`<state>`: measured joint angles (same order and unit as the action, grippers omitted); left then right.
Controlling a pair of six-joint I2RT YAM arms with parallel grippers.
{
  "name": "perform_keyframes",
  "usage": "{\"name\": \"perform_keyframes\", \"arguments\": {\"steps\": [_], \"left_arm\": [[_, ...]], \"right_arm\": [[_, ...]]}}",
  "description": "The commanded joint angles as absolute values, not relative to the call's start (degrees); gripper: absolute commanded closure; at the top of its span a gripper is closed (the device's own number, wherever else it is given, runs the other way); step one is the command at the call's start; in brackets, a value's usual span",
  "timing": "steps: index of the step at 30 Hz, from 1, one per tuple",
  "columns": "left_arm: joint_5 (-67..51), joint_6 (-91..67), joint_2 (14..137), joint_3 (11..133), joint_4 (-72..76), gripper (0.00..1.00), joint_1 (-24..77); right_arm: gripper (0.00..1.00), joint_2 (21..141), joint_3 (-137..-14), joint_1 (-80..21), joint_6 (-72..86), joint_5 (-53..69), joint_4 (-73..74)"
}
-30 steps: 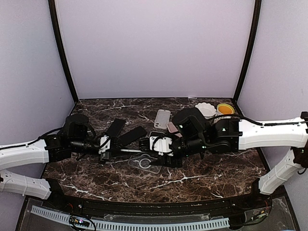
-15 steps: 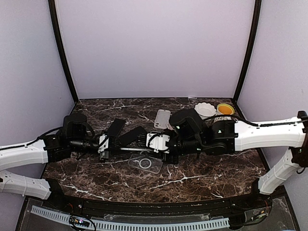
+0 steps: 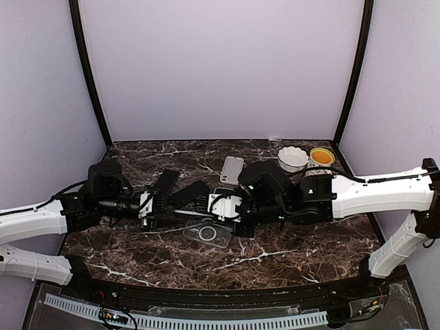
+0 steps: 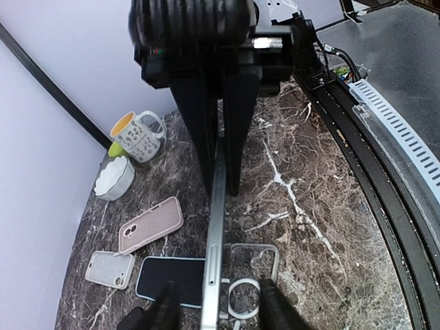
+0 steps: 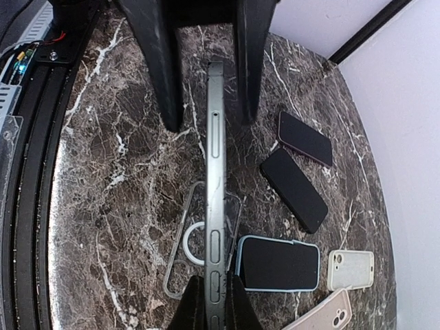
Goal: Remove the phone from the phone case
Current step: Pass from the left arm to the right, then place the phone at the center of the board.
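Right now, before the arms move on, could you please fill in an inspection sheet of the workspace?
Surface: dark marbled table, no spill seen.
Job's things: phone held edge-up above the table; clear case lies empty under it.
Clutter: blue-cased phone, black phone, purple-edged phone, white case, pink case, white bowl, mug.
Grippers: right tool shut on the phone; left tool open, its fingers apart from the phone.
Cables: black cable along the right arm.
Surroundings: lilac walls, black posts.
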<state>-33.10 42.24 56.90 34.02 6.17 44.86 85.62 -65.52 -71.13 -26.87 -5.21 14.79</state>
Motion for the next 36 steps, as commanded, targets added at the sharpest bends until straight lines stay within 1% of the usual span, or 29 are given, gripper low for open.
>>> {"name": "perform_keyframes", "arguments": {"steps": [1,2,4,8,12,15,18,22,29,32,36], "left_arm": [[-34.73,43.89,53.91,33.62,9.17,0.46,44.99],[-34.59,44.0,53.49,33.28,9.33,0.4,45.0],[-33.68,44.06,53.03,33.01,9.61,0.33,45.0],[-31.73,44.17,52.66,32.69,10.15,0.28,44.98],[-29.84,44.1,52.49,32.48,10.79,0.22,45.0],[-28.27,43.76,52.39,32.21,11.45,0.09,45.0],[-26.7,43.38,52.43,31.91,12.64,0.02,45.0],[-24.91,43.05,53.03,31.77,13.27,0.01,45.0],[-23.24,42.37,53.12,31.52,13.87,0.01,45.0],[-22.95,42.2,53.26,31.56,13.97,0.01,45.0],[-22.6,42.06,53.27,31.64,13.88,0.01,45.0]], "right_arm": [[1.0,85.99,-64.49,-70.75,-21.25,-10.67,12.16],[1.0,85.88,-64.2,-70.42,-19.77,-12.11,12.44],[1.0,85.17,-63.02,-69.63,-16.84,-14.75,13.26],[1.0,83.57,-59.66,-69.05,-10.03,-23.97,15.62],[1.0,82.37,-55.98,-68.99,1.59,-36.77,18.76],[1.0,83.01,-55.1,-68.99,10.51,-44.66,23.75],[1.0,84.49,-54.92,-68.99,17.88,-48.57,28.51],[1.0,88.79,-55.73,-68.99,26.52,-52.85,35.47],[1.0,104.01,-61.42,-69.08,41.21,-58.68,51.96],[1.0,106.16,-61.37,-69.21,39.6,-56.73,50.35],[1.0,106.16,-59.96,-69.68,34.42,-50.6,45.97]]}}
